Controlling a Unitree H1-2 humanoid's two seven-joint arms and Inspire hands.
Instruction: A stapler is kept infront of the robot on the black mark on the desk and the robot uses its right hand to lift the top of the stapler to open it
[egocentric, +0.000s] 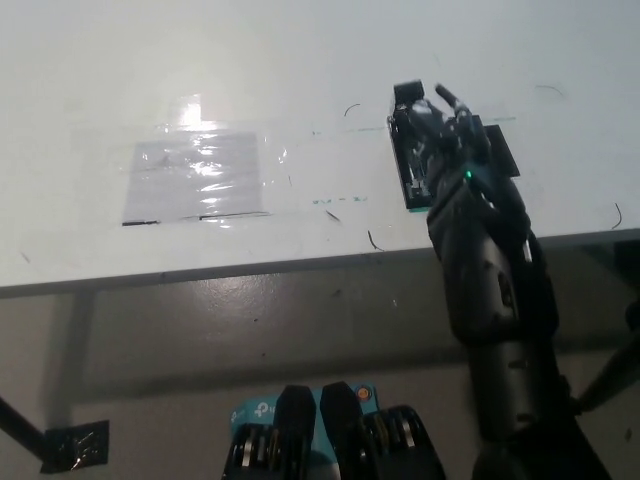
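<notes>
The black stapler (403, 150) lies lengthwise on the white desk (300, 60), on the left side of the black mark (503, 152), near the desk's front edge. My black right hand (447, 135) comes in from the bottom right and lies over the stapler's top and right side. Its fingers (441, 97) are spread and reach to the stapler's far end, with no clear grip showing. Most of the stapler's top is hidden under the hand; only its left edge and both ends show. My white left hand is out of view.
A shiny patch of clear tape (195, 178) is stuck on the desk to the left. The desk's front edge (250, 266) runs across the middle, with grey floor below. Small pen marks (372, 240) dot the desk near the stapler.
</notes>
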